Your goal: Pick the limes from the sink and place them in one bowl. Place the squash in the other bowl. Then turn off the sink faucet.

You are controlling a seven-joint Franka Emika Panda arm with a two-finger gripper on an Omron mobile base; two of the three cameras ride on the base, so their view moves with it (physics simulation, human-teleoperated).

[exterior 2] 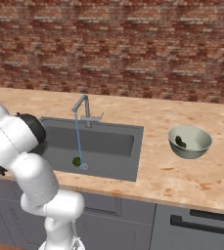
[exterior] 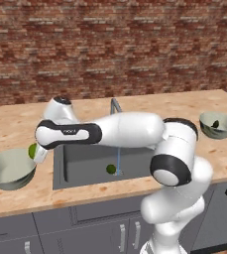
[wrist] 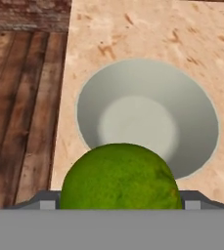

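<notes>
- Left bowl [exterior: 8, 170]: sits on the counter [exterior: 16, 124] left of the sink [exterior: 85, 166]. In the hand view its inside [wrist: 147, 119] is bare, pale grey-green.
- Right bowl [exterior 2: 190, 142]: on the counter right of the sink, with a small dark green thing, the squash [exterior 2: 180, 141], lying inside it; in the left base view it shows as a dark spot [exterior: 215, 124] in that bowl.
- Sink: dark grey basin; one lime [exterior: 111, 169] lies on its floor just beside the spot where the water lands, also seen from the right [exterior 2: 77, 161].
- Faucet [exterior 2: 84, 110]: stands at the back rim, a thin blue stream of water [exterior 2: 78, 141] falling from its spout.
- Second lime [wrist: 121, 177]: pinched in the gripper [exterior: 35, 152], above the near rim of the left bowl; in the left base view it is a green patch [exterior: 32, 150] at the bowl's right edge.
- Arm: stretched level and leftward across the front of the sink, hand pointing down over the left bowl.
</notes>
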